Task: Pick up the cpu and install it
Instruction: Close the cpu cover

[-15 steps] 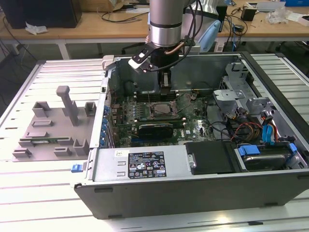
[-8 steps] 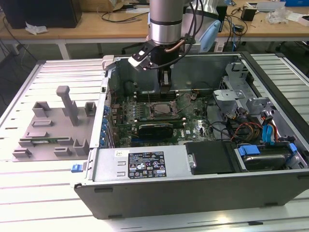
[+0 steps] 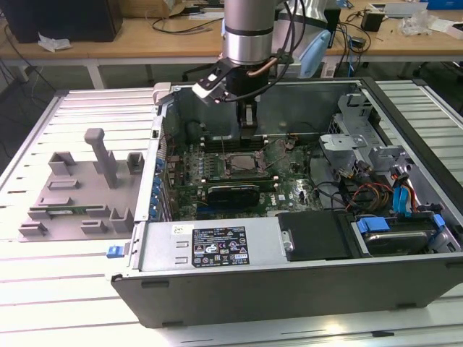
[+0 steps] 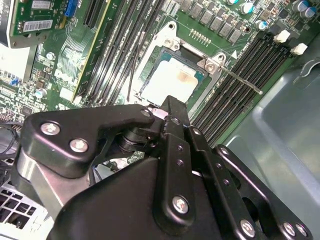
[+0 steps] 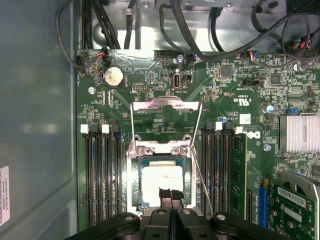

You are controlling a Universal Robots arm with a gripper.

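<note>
The cpu is a pale silvery square lying flat inside the socket on the green motherboard, and in the second wrist view the cpu sits within the socket frame. The socket's metal load plate is swung up and open, and its thin lever stands out to one side. My gripper hangs just above the cpu's near edge, fingers pressed together with nothing between them. In the exterior view the gripper hovers over the socket inside the open computer case.
Rows of memory slots flank the socket on both sides. A finned heat sink and an expansion card lie beside it. Cables and a drive cage fill the case's right part. A grey tray with posts lies at the exterior view's left.
</note>
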